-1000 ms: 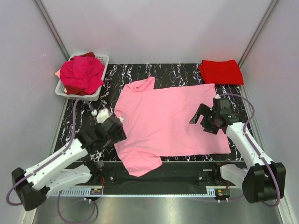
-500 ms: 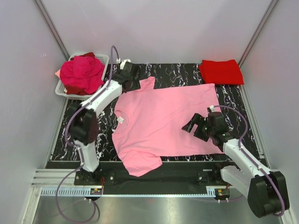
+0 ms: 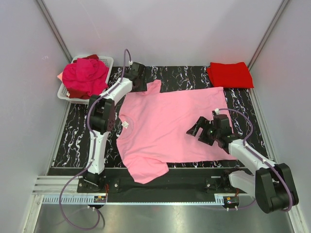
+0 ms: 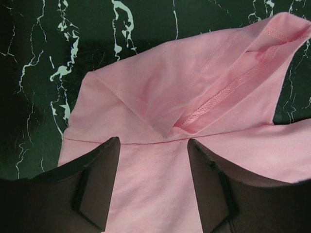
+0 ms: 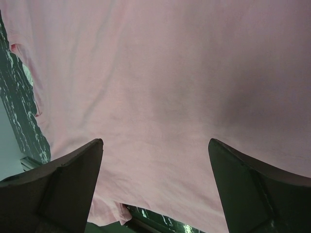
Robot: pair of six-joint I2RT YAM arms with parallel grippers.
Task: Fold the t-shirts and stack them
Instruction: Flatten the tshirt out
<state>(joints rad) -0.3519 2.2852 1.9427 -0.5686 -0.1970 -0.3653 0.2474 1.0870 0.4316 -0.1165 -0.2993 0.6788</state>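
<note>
A light pink t-shirt (image 3: 170, 124) lies spread flat on the black marbled mat, neck to the left with a small white label (image 3: 125, 124). Its far sleeve (image 4: 194, 92) is creased back on itself. My left gripper (image 3: 140, 83) hovers over the seam of that sleeve, open, with pink cloth showing between its fingers (image 4: 104, 160). My right gripper (image 3: 195, 127) is wide open above the shirt's right half, holding nothing. In the right wrist view only flat pink cloth (image 5: 160, 82) lies under its fingers (image 5: 82, 165). A bright red t-shirt (image 3: 230, 74) rests folded at the far right corner.
A white mesh basket (image 3: 104, 61) at the far left holds a heap of magenta and dark red t-shirts (image 3: 85, 76). The pink shirt's near sleeve (image 3: 146, 172) hangs over the mat's front edge. Grey walls enclose the table on three sides.
My left arm has swung from the near left up to the far sleeve, and its jaws have narrowed. The right gripper has drifted left and nearer across the shirt.
</note>
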